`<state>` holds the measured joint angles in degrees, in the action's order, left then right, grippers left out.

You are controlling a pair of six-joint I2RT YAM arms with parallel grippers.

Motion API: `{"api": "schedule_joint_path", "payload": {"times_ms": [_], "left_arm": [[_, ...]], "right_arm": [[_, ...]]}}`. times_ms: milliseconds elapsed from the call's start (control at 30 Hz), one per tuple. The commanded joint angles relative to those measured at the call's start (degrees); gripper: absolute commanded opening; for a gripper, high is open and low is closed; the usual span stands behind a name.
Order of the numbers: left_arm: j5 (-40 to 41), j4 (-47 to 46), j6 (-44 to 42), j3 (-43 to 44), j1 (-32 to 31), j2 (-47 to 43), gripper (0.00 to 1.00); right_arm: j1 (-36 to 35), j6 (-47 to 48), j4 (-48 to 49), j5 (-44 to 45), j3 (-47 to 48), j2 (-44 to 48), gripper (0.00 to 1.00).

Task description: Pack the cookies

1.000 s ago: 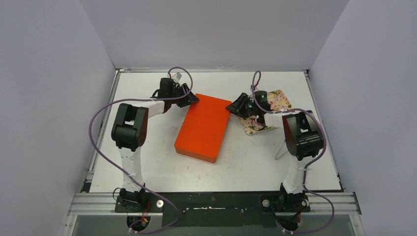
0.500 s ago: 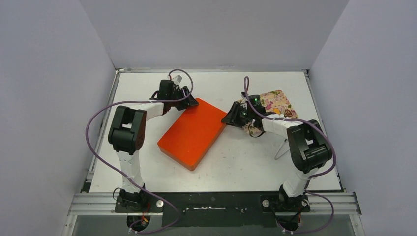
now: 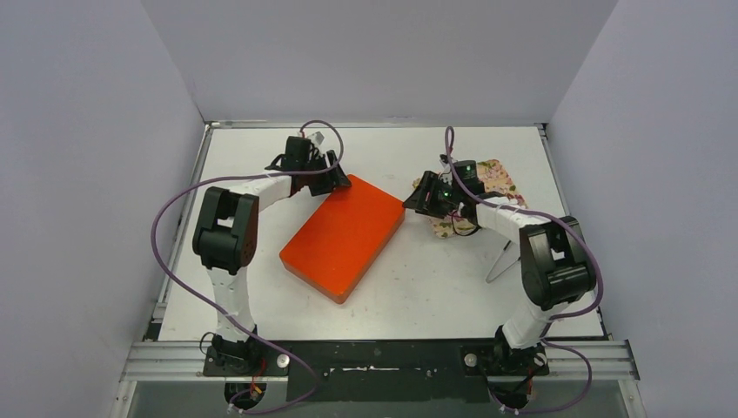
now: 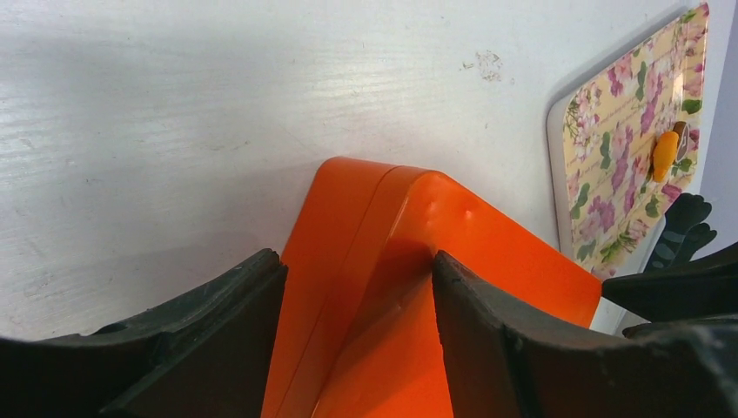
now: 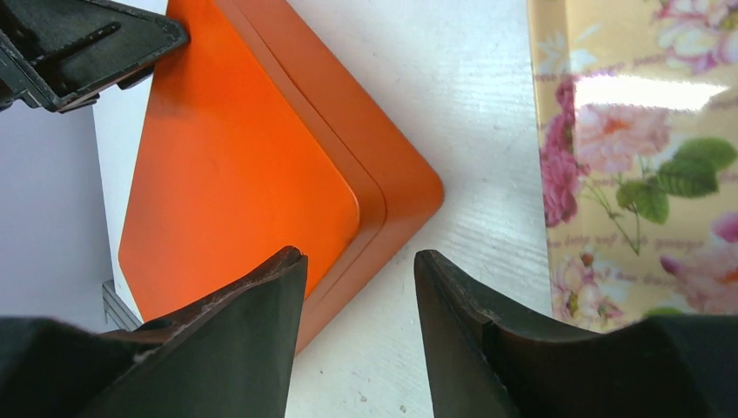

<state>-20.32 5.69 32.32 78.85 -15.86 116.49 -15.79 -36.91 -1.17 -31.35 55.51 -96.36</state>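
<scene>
The orange box (image 3: 344,235) lies shut and slanted in the middle of the table. My left gripper (image 3: 338,181) is open at its far corner; in the left wrist view that corner (image 4: 409,226) sits between my fingers (image 4: 358,261). My right gripper (image 3: 411,202) is open and empty just off the box's right corner, with the corner (image 5: 235,174) and bare table between the jaws (image 5: 359,257). The floral tray (image 3: 494,178) lies to the right. One orange cookie (image 4: 665,152) shows on the tray (image 4: 627,131), with a dark piece beside it. Other cookies are hidden.
The tray's edge (image 5: 627,174) lies close to the right of my right fingers. A thin bent wire (image 3: 498,261) lies on the table by the right arm. Grey walls close the table at the left, back and right.
The box has swung round its far corner, its near end moving left. My right gripper was already at the box's right corner, then drew back slightly. My left gripper stayed at the far corner.
</scene>
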Motion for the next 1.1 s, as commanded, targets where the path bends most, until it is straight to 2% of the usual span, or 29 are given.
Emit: {"api": "schedule_joint_path", "payload": {"times_ms": [0,333,433,533,667,833,967,1067], "left_arm": [[2.8,2.4,-1.6,2.3,0.3,1.9,0.58],[6.4,8.2,-5.7,5.0,-3.2,9.1,0.43],[8.1,10.3,-7.7,6.3,-5.6,10.4,0.42],[8.9,13.2,-9.2,9.4,-7.5,12.0,0.42],[9.3,13.8,-8.5,11.8,-7.9,10.0,0.48],[12.7,14.5,-7.1,14.6,-7.3,3.6,0.57],[16.5,14.3,-4.2,14.4,-5.7,-3.8,0.65],[18.0,14.9,-2.0,13.6,-4.3,-8.9,0.67]], "right_arm": [[-0.2,1.6,4.6,-1.8,4.0,-2.5,0.5],[-1.1,6.0,3.1,-0.7,8.3,-10.0,0.51],[-2.2,7.2,2.1,-0.3,6.4,-11.2,0.46],[-2.6,6.0,3.7,-0.4,0.9,-8.4,0.38],[-2.8,4.5,3.0,-0.9,-5.4,-1.4,0.36],[-5.5,5.8,-3.8,-2.2,-7.7,5.9,0.36],[-5.6,6.7,-8.0,0.2,-6.5,11.9,0.4],[-5.3,6.9,-7.8,3.8,-4.8,14.1,0.47]]}}
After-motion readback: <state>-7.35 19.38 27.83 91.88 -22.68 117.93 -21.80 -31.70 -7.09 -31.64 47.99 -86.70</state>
